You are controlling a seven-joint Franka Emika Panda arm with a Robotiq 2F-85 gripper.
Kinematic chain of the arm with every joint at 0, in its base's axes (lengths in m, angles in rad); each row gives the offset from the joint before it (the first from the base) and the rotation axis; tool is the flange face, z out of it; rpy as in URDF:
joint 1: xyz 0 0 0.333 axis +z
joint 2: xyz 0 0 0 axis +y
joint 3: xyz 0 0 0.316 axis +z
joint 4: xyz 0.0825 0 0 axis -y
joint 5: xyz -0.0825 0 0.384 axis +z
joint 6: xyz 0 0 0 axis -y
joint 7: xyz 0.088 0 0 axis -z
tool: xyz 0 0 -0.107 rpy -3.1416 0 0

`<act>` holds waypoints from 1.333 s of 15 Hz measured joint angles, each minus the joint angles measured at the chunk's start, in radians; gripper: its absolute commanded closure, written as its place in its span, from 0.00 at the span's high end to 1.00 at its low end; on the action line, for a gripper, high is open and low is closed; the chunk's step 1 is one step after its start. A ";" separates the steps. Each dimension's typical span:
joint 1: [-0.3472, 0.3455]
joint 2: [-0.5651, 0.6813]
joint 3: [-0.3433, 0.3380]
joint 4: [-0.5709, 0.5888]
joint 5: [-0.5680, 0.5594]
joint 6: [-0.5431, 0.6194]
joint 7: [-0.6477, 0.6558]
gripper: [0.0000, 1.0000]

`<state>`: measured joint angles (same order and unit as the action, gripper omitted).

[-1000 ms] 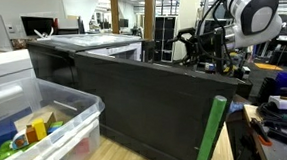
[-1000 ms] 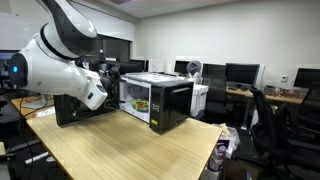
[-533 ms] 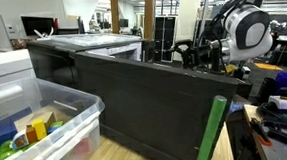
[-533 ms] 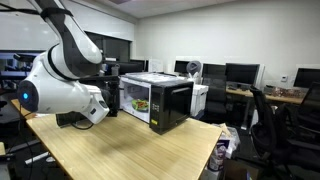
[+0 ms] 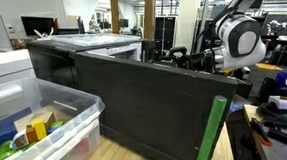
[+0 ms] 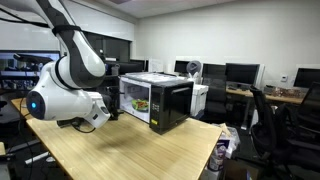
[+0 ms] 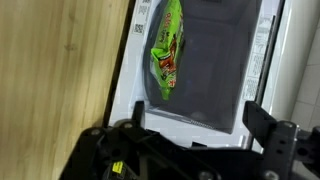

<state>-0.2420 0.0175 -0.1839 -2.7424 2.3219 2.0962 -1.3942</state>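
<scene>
A black and white microwave [image 6: 160,100] stands on the wooden table [image 6: 130,150]; its open dark door fills an exterior view. In the wrist view the microwave front [image 7: 200,110] is close ahead, turned sideways, with a green snack bag [image 7: 168,50] showing inside its open cavity. My gripper [image 7: 200,115] hovers just before that front, open, black fingers [image 7: 262,118] spread wide with nothing between them. In the exterior views the gripper [image 5: 187,57] is at the microwave's front, largely hidden behind the white arm [image 6: 65,95].
A clear plastic bin [image 5: 81,119] with colourful items stands near the camera, next to a green upright object [image 5: 213,131]. A small bottle [image 6: 217,158] sits at the table's corner. Office chairs [image 6: 270,120], desks and monitors lie beyond.
The arm has swung down and in toward the microwave's front, bringing the gripper lower. The jaws stay open. The microwave has not moved.
</scene>
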 measured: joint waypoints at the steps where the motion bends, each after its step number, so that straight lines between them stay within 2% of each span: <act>1: 0.011 0.015 0.000 0.010 0.020 0.000 -0.004 1.00; 4: 0.057 0.074 0.005 0.056 0.099 0.003 -0.010 1.00; 10: 0.116 0.137 0.014 0.121 0.185 0.005 -0.010 1.00; 20: 0.160 0.226 0.015 0.205 0.239 0.006 -0.013 1.00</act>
<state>-0.0817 0.2440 -0.1691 -2.5376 2.5609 2.1020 -1.4069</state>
